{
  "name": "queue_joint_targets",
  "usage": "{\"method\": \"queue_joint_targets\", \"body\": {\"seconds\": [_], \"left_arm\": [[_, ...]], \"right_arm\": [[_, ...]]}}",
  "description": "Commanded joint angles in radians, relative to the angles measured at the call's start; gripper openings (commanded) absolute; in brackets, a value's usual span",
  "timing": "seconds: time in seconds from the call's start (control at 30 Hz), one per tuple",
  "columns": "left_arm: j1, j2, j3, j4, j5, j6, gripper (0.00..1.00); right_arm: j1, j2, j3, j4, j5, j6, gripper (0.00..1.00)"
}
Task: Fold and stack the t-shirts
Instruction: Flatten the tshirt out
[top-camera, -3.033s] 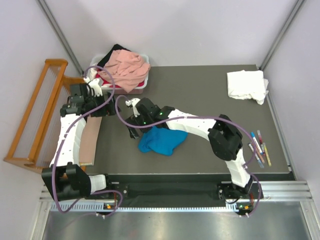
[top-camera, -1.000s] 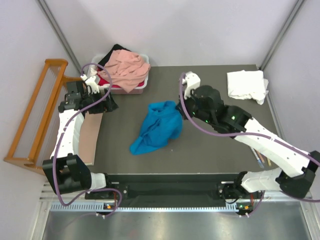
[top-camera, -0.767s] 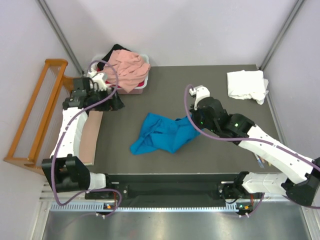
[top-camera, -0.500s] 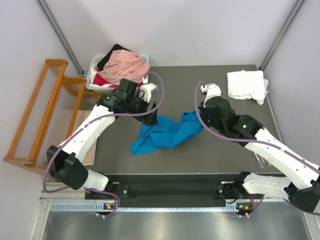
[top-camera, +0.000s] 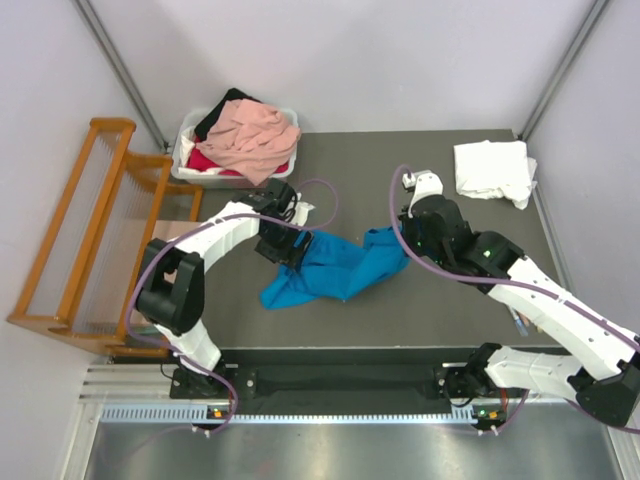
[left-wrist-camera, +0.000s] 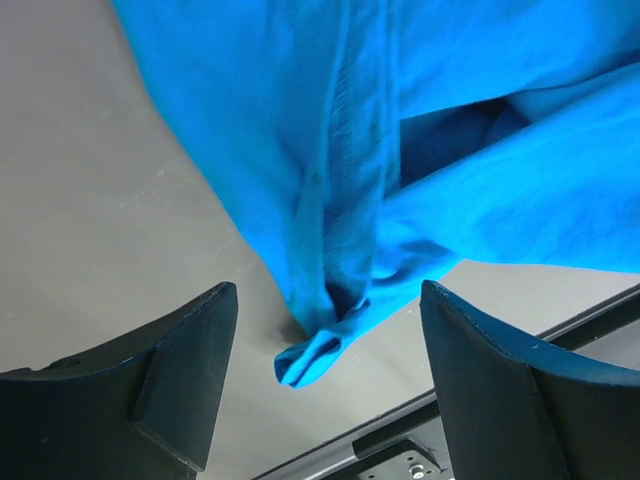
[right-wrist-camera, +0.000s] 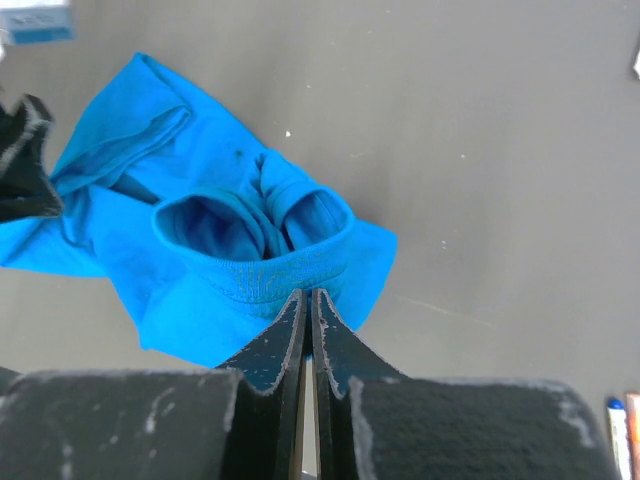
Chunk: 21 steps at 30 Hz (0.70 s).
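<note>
A bright blue t-shirt (top-camera: 335, 265) lies crumpled and stretched sideways on the dark table (top-camera: 400, 170). My right gripper (top-camera: 402, 240) is shut on its ribbed collar (right-wrist-camera: 262, 280), with the pinch right at the fingertips (right-wrist-camera: 308, 296). My left gripper (top-camera: 290, 245) hovers open over the shirt's left part. In the left wrist view a bunched blue end (left-wrist-camera: 330, 330) hangs between the wide-apart fingers (left-wrist-camera: 185, 375) without touching them. A folded white t-shirt (top-camera: 492, 170) lies at the far right corner. Salmon-pink (top-camera: 258, 135), red and black t-shirts are heaped in the tub.
The white plastic tub (top-camera: 188, 170) stands at the table's far left corner. A wooden slatted rack (top-camera: 85, 230) stands off the left edge. Markers (right-wrist-camera: 615, 420) lie near the right edge, partly behind my right arm.
My right gripper pulled the blue t-shirt's collar rightward, stretching the cloth out. My left arm swung from beside the tub to above the shirt's left part, its jaws narrowing a little.
</note>
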Motion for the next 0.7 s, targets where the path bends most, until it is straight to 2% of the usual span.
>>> {"method": "queue_joint_targets", "body": {"seconds": [0.0,0.53,0.57,0.67], "left_arm": [[-0.031,0.023,0.076,0.009,-0.017,0.001,0.78],[-0.036,0.183,0.142,0.076,-0.065,0.007,0.75],[-0.036,0.194,0.149,0.076,-0.065,0.007,0.74],[-0.036,0.222,0.154,0.087,-0.094,0.012,0.61]], "right_arm": [[-0.012,-0.020,-0.015,0.058,-0.033,0.020,0.00],[-0.016,-0.031,-0.027,0.082,-0.065,0.009,0.00],[-0.018,-0.034,-0.029,0.082,-0.067,0.007,0.00],[-0.021,-0.038,-0.032,0.082,-0.068,0.007,0.00]]}}
